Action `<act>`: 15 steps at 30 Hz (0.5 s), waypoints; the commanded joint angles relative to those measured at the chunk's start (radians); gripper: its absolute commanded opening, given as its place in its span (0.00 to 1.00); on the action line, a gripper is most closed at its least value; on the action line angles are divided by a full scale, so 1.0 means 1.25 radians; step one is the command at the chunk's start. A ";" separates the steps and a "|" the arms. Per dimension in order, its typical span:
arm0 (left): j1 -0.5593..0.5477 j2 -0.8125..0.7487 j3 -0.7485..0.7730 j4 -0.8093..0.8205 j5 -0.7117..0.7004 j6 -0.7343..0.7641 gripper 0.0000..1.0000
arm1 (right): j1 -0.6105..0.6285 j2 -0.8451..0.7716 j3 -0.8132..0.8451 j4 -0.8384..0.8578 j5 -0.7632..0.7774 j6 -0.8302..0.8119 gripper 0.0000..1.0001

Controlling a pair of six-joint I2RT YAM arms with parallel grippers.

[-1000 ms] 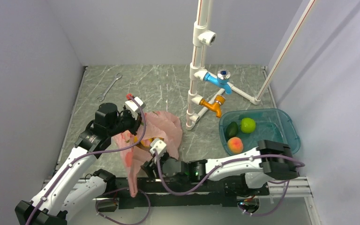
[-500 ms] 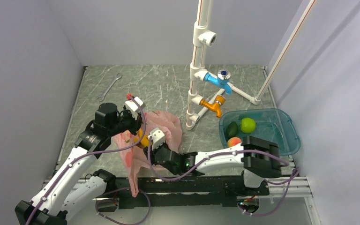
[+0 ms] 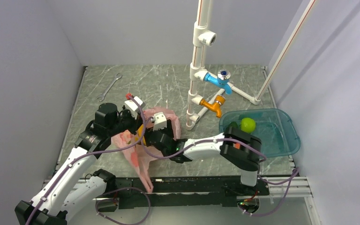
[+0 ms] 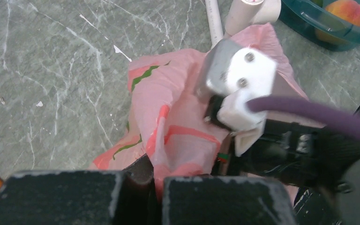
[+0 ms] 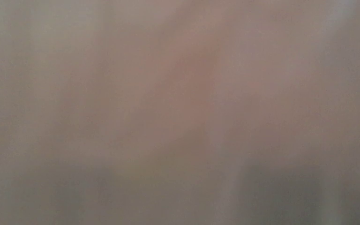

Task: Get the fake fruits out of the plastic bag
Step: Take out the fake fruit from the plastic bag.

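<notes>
Fruit removal, partly complete. The left gripper [image 4: 157, 185] is holding a fold of the plastic bag [image 4: 164, 117] in fully closed jaws and is keeping the film lifted off the worktop [image 3: 159, 84], while the bag's lower part is hanging over the worktop's near edge. The right gripper [image 3: 152, 132] is sitting inside the bag's mouth, just beside the left one. Its jaws are standing wide open under pink film, and its own wrist view is giving only a pink-grey blur, so whether they are around a fruit cannot be told.

Three fruits are already lying outside the bag, in the teal tub [image 3: 288, 125] at the right of the worktop: the green apple [image 3: 248, 124], the avocado [image 3: 232, 125], which is mostly hiding behind the right arm, and the peach [image 4: 349, 10], which is showing clearly only in the left wrist view.

A yellow-orange patch [image 3: 141, 131] is showing at the bag's opening, which is probably a fruit remaining inside. The bag is also bulging, so the task is likely past its midpoint but not finished. The number of fruits left inside is not showing.
</notes>
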 commanded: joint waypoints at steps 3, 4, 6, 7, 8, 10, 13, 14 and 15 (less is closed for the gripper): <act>-0.003 0.002 0.015 0.021 0.007 -0.003 0.00 | -0.020 0.077 0.087 0.001 0.051 -0.018 0.87; -0.003 0.004 0.016 0.020 0.008 -0.003 0.00 | -0.025 0.089 0.094 -0.002 0.047 -0.018 0.87; -0.003 0.007 0.017 0.019 0.010 -0.005 0.00 | -0.033 0.110 0.104 -0.007 0.051 -0.014 0.87; -0.003 0.007 0.017 0.020 0.011 -0.005 0.00 | -0.036 0.121 0.105 -0.001 0.052 -0.015 0.87; -0.003 0.008 0.017 0.020 0.012 -0.005 0.00 | -0.042 0.133 0.104 0.008 0.050 -0.020 0.88; -0.002 0.009 0.017 0.020 0.014 -0.005 0.00 | -0.055 0.156 0.111 0.015 0.033 -0.024 0.87; -0.003 0.011 0.017 0.019 0.014 -0.004 0.00 | -0.069 0.187 0.133 0.007 0.020 -0.031 0.82; -0.004 0.011 0.017 0.019 0.013 -0.004 0.00 | -0.071 0.194 0.137 0.002 0.025 -0.035 0.81; -0.005 0.013 0.017 0.018 0.012 -0.003 0.00 | -0.073 0.199 0.139 0.002 0.029 -0.036 0.81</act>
